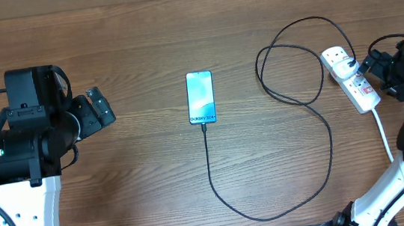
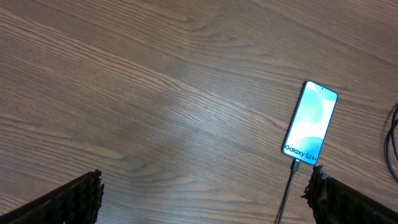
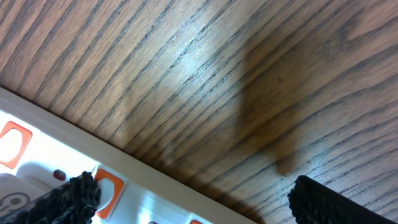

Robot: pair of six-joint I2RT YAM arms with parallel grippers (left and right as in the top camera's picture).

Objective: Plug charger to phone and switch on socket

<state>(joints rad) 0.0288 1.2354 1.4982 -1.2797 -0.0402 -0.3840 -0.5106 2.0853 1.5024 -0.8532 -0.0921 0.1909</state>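
Observation:
The phone point(image 1: 200, 96) lies flat at the table's middle, its blue-teal screen up. It also shows in the left wrist view point(image 2: 311, 119). The charger cable point(image 1: 209, 165) has its tip at the phone's near end point(image 2: 296, 165). It loops right and up to a white plug point(image 1: 352, 62) in the white socket strip point(image 1: 342, 75). My left gripper point(image 1: 102, 108) is open and empty, left of the phone point(image 2: 205, 205). My right gripper point(image 1: 373, 76) is open at the socket's right side. In the right wrist view point(image 3: 199, 199) its left finger is at a red-marked switch point(image 3: 107, 186) on the socket point(image 3: 37, 155).
The socket's thick white cord point(image 1: 384, 139) runs down toward the right arm's base. The cable's loop point(image 1: 287, 59) lies between phone and socket. A second red switch point(image 3: 12, 143) shows at the right wrist view's left edge. Bare wooden table point(image 2: 155, 93) lies left of the phone.

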